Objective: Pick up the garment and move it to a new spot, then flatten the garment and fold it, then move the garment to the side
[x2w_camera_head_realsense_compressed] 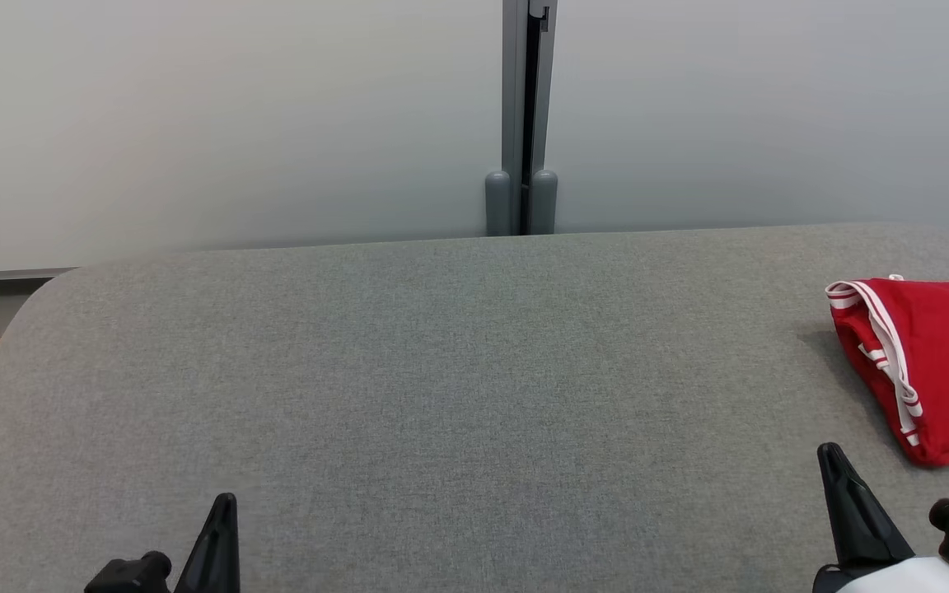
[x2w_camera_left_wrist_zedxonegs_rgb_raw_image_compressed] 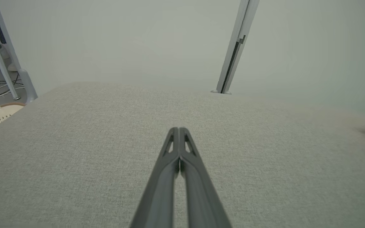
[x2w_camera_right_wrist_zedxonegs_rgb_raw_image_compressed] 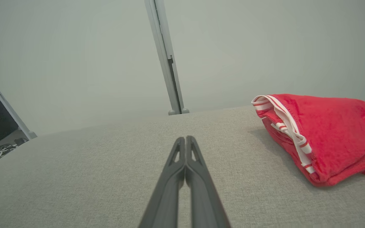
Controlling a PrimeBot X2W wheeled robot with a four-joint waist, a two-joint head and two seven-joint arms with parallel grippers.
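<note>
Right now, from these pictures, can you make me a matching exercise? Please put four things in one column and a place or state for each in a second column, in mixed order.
Things
1. red garment
2. left gripper
3. right gripper
4. grey post

Places or states
A. behind the far edge of the table, at the middle
B. shut, low at the left of the head view
C. lying on the right side of the table
D. shut, near the garment but apart from it

Pairs: 1-C, 2-B, 3-D, 4-A

The red garment (x2w_camera_head_realsense_compressed: 944, 362) with white striped trim is lying loosely folded, sitting just ahead and right of the right claw (x2w_camera_head_realsense_compressed: 830, 451), not touching it.
</note>
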